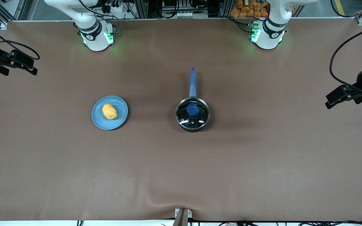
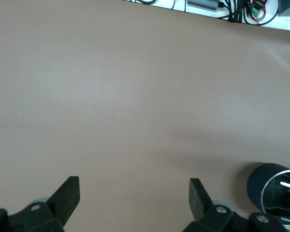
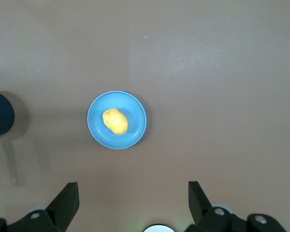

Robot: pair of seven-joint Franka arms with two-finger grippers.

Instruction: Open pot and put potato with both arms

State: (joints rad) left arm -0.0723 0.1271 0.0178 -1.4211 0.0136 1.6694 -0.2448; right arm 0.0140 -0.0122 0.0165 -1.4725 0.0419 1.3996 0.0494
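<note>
Seen from the high front camera: brown table [image 1: 181, 163], both arms held up and out at its two ends, neither touching anything.

Left gripper [image 2: 135, 198] raised over bare tabletop at the left arm's end, fingers [image 2: 67, 195] spread wide, nothing between them. Well apart from it toward the table's middle: the pot [image 1: 192, 113], small, black and round, upright on the cloth, showing its dark curved wall, glass lid and part of the blue knob at the lower right edge of the left wrist view [image 2: 272, 193]. Glass lid [image 1: 192, 113] seated on the pot's mouth, blue knob [image 1: 192, 109] at its centre. Long blue handle [image 1: 193, 82] pointing straight away from the front camera, toward the bases.

Right gripper [image 3: 133, 197] raised over bare tabletop at the right arm's end, fingers [image 3: 65, 198] likewise spread wide and empty. Below it in the right wrist view, well clear of the fingertips: the potato [image 3: 115, 121], lumpy and yellow-orange, lying in the middle of a flat light-blue plate [image 3: 135, 128]. Same potato [image 1: 109, 111] and plate [image 1: 101, 121] in the front view, beside the pot toward the right arm's end, the two well apart with bare cloth between.

Arm bases [image 1: 97, 37] lit green at the table's top edge, with a stack of orange packets [image 1: 250, 8] past the edge by the left arm's base.
</note>
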